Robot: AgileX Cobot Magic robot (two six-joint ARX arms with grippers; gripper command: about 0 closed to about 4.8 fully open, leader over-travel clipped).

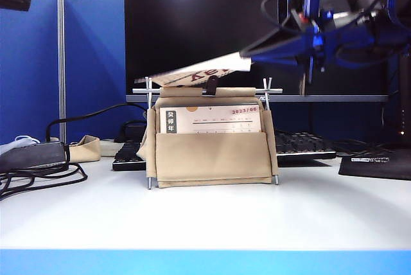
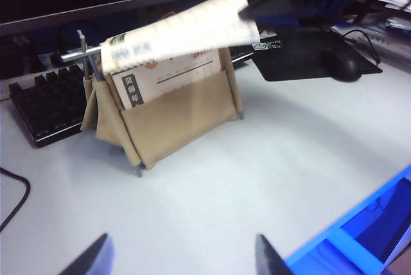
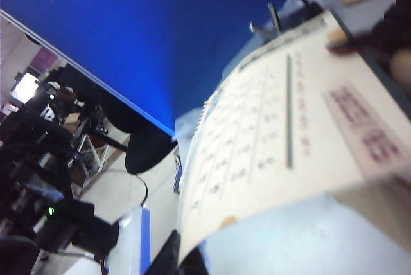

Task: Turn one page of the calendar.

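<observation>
Exterior view: right gripper (image 1: 247, 53) clamps page (image 1: 205, 71) — left gripper (image 2: 180, 262) agape.

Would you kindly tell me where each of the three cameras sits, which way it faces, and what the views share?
Exterior view: low at the table's front, facing the calendar; the right pincer, shut, lifts the page by its corner.
Left wrist view: above the table, looking down at the calendar's front from one side; its own left pincer is open with nothing in it.
Right wrist view: at the calendar's right, facing sideways across the lifted page; the right pincer's tip shows at its edge.
All views share the page.
</observation>
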